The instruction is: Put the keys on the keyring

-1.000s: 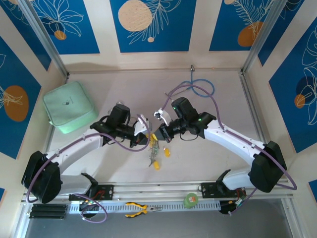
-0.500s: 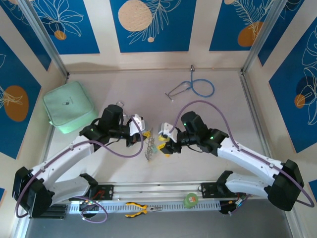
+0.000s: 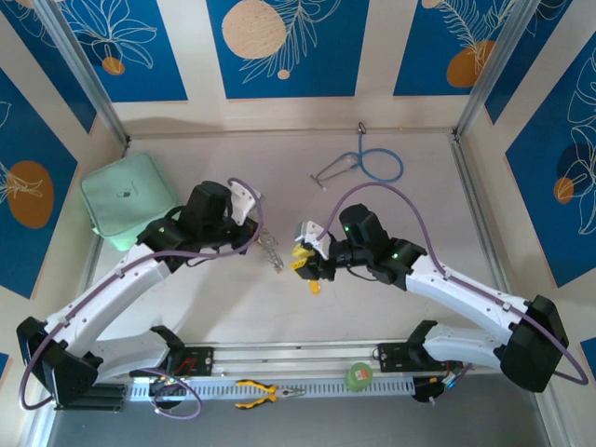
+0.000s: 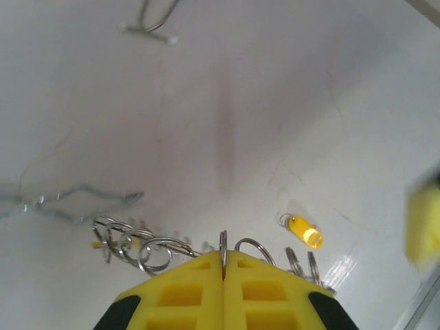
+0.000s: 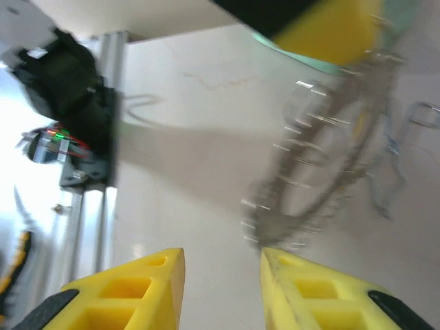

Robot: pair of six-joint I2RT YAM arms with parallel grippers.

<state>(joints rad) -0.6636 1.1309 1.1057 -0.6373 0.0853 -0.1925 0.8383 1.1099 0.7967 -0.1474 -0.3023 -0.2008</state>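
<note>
Top view is giving the layout: left gripper [image 3: 255, 228] is holding the keyring [image 3: 270, 250], which is hanging at its 5 o'clock off the table [image 3: 410, 242], and the right gripper [image 3: 304, 256] is sitting at the ring's 3 o'clock, apart from it. Left wrist view is giving the clamp detail: left gripper [image 4: 223, 267] has its jaws pressed fully together on the keyring [image 4: 223, 242] rim, small silver rings fanning out to 9 and 3 o'clock of the fingers. Right wrist view is giving the other side: right gripper [image 5: 221, 273] is standing about half open with nothing between its fingers, and the keyring [image 5: 275, 180] is blurring at 1 o'clock ahead of it. Counting: one keyring, two grippers, one loose yellow key [image 3: 314, 286] lying on the table at the right gripper's 6 o'clock, also lying at 4 o'clock of the left fingers [image 4: 304, 232]; keys on the ring are too small to count. Also one stethoscope [image 3: 368, 166] at 12 o'clock and one green pouch [image 3: 126, 200] at 9 o'clock. Versus half a second earlier, the left gripper and ring have moved toward 11 o'clock, widening the gap to the right gripper, which is sitting in about the same place.
</note>
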